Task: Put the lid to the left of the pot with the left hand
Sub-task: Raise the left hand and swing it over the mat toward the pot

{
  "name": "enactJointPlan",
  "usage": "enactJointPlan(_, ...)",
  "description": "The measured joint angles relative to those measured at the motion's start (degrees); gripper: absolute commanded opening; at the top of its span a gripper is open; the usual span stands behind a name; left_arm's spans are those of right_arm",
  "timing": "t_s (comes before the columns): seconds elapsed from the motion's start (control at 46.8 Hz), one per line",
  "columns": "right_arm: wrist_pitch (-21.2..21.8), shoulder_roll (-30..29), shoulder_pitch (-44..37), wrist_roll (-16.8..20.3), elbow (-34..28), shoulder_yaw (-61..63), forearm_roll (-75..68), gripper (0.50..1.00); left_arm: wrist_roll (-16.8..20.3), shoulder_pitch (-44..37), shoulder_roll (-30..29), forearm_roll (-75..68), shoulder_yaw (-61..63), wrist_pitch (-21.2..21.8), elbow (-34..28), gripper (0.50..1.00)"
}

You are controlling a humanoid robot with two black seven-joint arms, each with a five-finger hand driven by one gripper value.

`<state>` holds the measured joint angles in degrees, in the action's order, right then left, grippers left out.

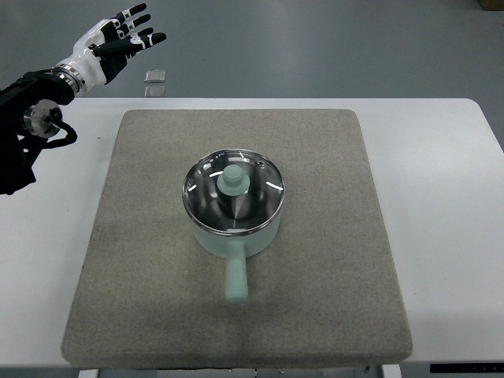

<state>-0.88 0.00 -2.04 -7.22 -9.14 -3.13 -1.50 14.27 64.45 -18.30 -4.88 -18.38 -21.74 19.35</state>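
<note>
Reaching is the step in hand, judging by how things are lying: the left hand (118, 35), white-shelled with black fingers (135, 11), is hovering high at the upper left, beyond the far edge of the white worktop (441, 157) and well apart from the pot. Its fingers are spreading apart and holding nothing, the palm is facing roughly toward the middle of the scene, and the black forearm is coming in from the left edge. To do this well, the hand should be travelling rightward and down over the square grey felt mat (142, 260), arriving directly above the pale green knob (234, 179) before closing, so that the round glass lid with steel rim (234, 193) is lifting straight up rather than dragging. That lid is sitting closed on the mint-green saucepan (235, 228) at the mat's centre, its handle pointing toward the camera. Bare mat left of the pot is offering room for setting it down. No right hand is showing.
</note>
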Motion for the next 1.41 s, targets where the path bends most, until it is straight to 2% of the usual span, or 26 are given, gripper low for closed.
enactJointPlan(0.128, 0.0, 0.0, 0.0, 0.0, 0.0, 0.0, 0.0, 0.924, 0.0, 1.4, -0.5, -8.3, 0.0, -1.2, 0.6, 0.994)
enactJointPlan(0.32, 0.0, 0.0, 0.0, 0.0, 0.0, 0.0, 0.0, 0.924, 0.1, 3.3, -4.4, -21.8, 0.0, -7.4, 7.3, 0.994)
enactJointPlan(0.512, 0.0, 0.0, 0.0, 0.0, 0.0, 0.0, 0.0, 0.924, 0.2, 5.0, -7.2, -29.0, 0.0, -13.0, 12.5, 0.994)
enactJointPlan(0.833, 0.0, 0.0, 0.0, 0.0, 0.0, 0.0, 0.0, 0.924, 1.1, 7.3, -12.1, -45.0, -0.1, -13.3, 23.9, 0.994)
enactJointPlan(1.131, 0.0, 0.0, 0.0, 0.0, 0.0, 0.0, 0.0, 0.924, 4.7, 11.4, -16.7, -53.4, -0.2, -13.3, 35.5, 0.994)
enactJointPlan(1.409, 0.0, 0.0, 0.0, 0.0, 0.0, 0.0, 0.0, 0.924, 4.8, 13.3, -18.3, -60.5, -0.1, -13.3, 40.1, 0.994)
